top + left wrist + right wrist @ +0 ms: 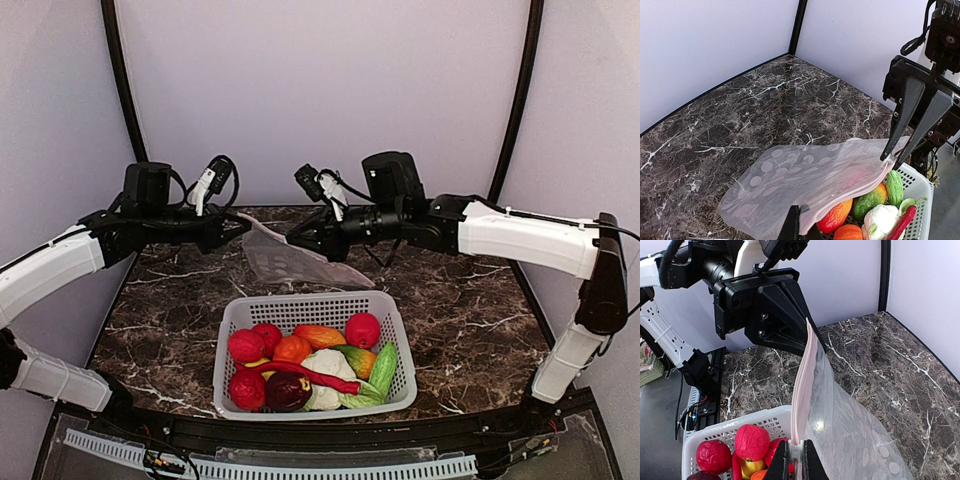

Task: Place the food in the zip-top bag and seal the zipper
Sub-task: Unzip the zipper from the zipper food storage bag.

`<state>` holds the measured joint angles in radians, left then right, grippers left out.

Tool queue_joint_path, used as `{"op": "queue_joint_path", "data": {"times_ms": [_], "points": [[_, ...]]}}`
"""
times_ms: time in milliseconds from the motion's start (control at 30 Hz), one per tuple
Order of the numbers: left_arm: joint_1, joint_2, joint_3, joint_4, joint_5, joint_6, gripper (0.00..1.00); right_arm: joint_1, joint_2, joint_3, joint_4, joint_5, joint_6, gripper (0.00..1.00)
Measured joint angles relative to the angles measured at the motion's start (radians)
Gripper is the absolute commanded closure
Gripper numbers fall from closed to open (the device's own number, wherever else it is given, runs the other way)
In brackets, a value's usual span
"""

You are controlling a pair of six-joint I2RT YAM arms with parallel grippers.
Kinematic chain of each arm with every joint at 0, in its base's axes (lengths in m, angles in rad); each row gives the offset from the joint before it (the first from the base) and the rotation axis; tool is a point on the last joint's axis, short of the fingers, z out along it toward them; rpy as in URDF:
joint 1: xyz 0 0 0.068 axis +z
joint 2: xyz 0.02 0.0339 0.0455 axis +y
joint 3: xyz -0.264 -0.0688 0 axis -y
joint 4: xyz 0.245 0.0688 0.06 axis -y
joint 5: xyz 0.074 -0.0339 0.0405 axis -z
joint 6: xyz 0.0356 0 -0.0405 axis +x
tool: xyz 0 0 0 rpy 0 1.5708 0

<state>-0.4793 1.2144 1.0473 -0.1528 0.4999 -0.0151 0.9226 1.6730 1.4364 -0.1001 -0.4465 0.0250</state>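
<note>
Risks first; both arms are busy holding the bag, so neither is free to fetch the food; letting go of one corner would likely let the thin film flop down onto the basket or the table; the grips are only fingertip pinches on slick plastic, so a tug could pull a corner out; pulling the two ends apart would probably keep the mouth flat, with nowhere for food to go in

Left gripper has its jaws pinched narrow on one end of the bag's top edge; right gripper has its jaws pinched narrow on the other end; the zipper runs as a pale strip between the two pinch points

The bag hangs in the air between the grippers, above the table and just behind the basket, low side drooping toward the marble; it is clear with faint round dots, limp and flat, looks empty, mouth looks closed though I can't tell if it's actually sealed

Food all sits in the white slotted basket near the arm bases; red, orange and green pieces plus a white cauliflower; none bagged yet, so the task looks barely begun
</note>
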Motion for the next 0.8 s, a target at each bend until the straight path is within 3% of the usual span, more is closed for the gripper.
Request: {"op": "queue_joint_path", "data": {"times_ms": [800], "points": [[0.073,-0.014,0.000,-0.004,-0.056,-0.035,0.99,-0.011,-0.047,-0.053,0.000,0.043,0.008,1.00]]}}
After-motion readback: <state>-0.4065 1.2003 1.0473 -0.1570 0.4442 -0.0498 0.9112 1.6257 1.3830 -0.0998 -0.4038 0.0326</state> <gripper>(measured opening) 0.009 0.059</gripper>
